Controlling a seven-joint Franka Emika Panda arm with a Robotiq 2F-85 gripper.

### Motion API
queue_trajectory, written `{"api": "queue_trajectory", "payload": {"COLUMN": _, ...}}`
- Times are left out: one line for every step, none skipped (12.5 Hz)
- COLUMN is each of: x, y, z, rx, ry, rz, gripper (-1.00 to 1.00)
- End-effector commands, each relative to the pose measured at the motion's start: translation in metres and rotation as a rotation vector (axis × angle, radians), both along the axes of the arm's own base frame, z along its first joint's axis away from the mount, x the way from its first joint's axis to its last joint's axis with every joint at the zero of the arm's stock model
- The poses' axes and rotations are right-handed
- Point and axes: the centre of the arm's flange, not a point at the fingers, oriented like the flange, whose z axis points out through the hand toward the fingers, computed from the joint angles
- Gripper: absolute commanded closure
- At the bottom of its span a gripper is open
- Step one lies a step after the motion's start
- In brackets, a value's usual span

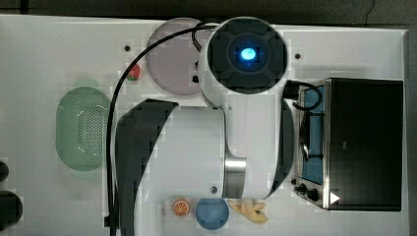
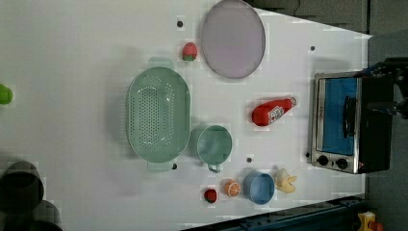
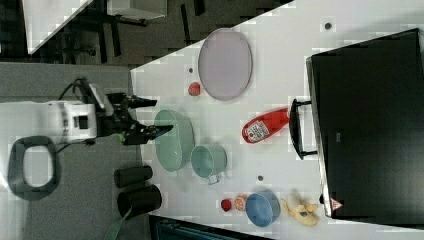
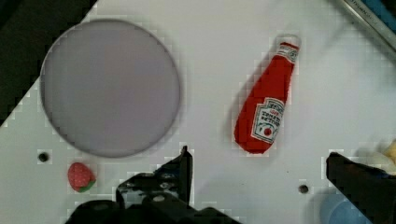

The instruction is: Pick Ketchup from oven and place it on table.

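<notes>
Your ketchup, a soft red squeeze bottle with a white cap and a white-and-red label (image 2: 272, 112), is already out of the boxy toaster oven with its black top, silver frame and blue-tinted glass door (image 2: 347, 124). It lies on its side on the large white tabletop (image 2: 72, 72), near the oven's front, cap end toward the door handle. So the placing looks done; what seems left, at most, is for you to clear the arm away.

The black two-fingered claw (image 3: 150, 117) hangs with its fingers spread wide and nothing between them, well apart from the ketchup. In the wrist view the bottle sits free on the table beyond the spread fingers (image 4: 180, 172), untouched.

Taking the ketchup as your landmark:
- a round, flat lilac plate (image 2: 233, 38) lies near it, toward the table's far edge in the left view;
- a small red strawberry (image 2: 189, 51) sits just beside that plate;
- a mint-green mug (image 2: 214, 144) and a large mint-green perforated colander (image 2: 158, 120) lie on the side away from the oven;
- a blue bowl (image 2: 259, 187), a yellow peeled banana (image 2: 285, 181), an orange slice (image 2: 232, 187) and a second strawberry (image 2: 210, 195) sit in a row well apart from it.

Nothing crowds the bottle.
</notes>
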Motion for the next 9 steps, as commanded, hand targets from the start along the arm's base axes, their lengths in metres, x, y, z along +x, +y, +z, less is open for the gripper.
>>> {"api": "queue_trajectory", "payload": {"x": 0.005, "y": 0.005, "z": 0.014, "rx": 0.000, "ry": 0.037, "rz": -0.032, "gripper": -1.00}}
{"api": "queue_trajectory", "payload": {"x": 0.004, "y": 0.005, "z": 0.025, "rx": 0.000, "ry": 0.039, "rz": -0.031, "gripper": -1.00}}
{"api": "queue_trajectory", "payload": {"x": 0.000, "y": 0.003, "z": 0.038, "rx": -0.002, "ry": 0.065, "rz": -0.034, "gripper": -1.00}}
{"api": "queue_trajectory", "payload": {"x": -0.001, "y": 0.002, "z": 0.043, "rx": -0.002, "ry": 0.069, "rz": -0.035, "gripper": -1.00}}
{"api": "queue_trajectory", "payload": {"x": -0.002, "y": 0.001, "z": 0.050, "rx": -0.002, "ry": 0.066, "rz": -0.037, "gripper": -1.00}}
{"api": "queue_trajectory", "payload": {"x": -0.002, "y": -0.001, "z": 0.050, "rx": -0.002, "ry": 0.064, "rz": -0.041, "gripper": -1.00}}
{"api": "queue_trajectory", "payload": {"x": -0.002, "y": -0.001, "z": 0.049, "rx": -0.002, "ry": 0.065, "rz": -0.041, "gripper": -1.00}}
{"api": "queue_trajectory", "payload": {"x": -0.001, "y": -0.001, "z": 0.047, "rx": -0.002, "ry": 0.068, "rz": -0.041, "gripper": -1.00}}
{"api": "queue_trajectory", "payload": {"x": 0.000, "y": -0.001, "z": 0.045, "rx": -0.003, "ry": 0.073, "rz": -0.041, "gripper": -1.00}}
